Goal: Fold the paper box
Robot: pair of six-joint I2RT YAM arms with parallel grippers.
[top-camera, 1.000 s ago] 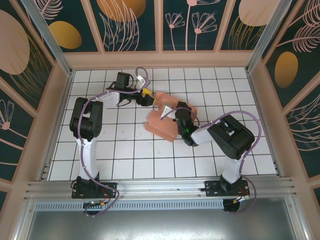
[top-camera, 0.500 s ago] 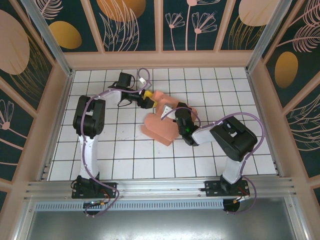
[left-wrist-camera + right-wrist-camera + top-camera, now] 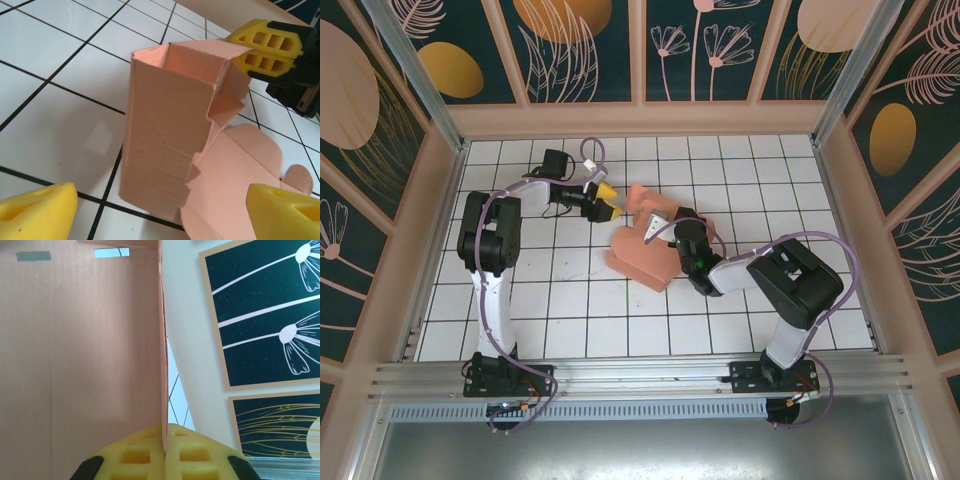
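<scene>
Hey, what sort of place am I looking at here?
Likely a robot lab cell: a left arm and right arm bolted to an aluminium rail, a white gridded table, and floral printed panels walling it in.

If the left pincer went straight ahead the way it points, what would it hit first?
Probably the paper box: it stands upright directly ahead of the left pincer, in line with its open gap.

We see bright, even overhead light, soft shadows and faint sheen on the tiles (image 3: 75,125); yellow fingertips (image 3: 35,210) at 7 o'clock blur.
</scene>
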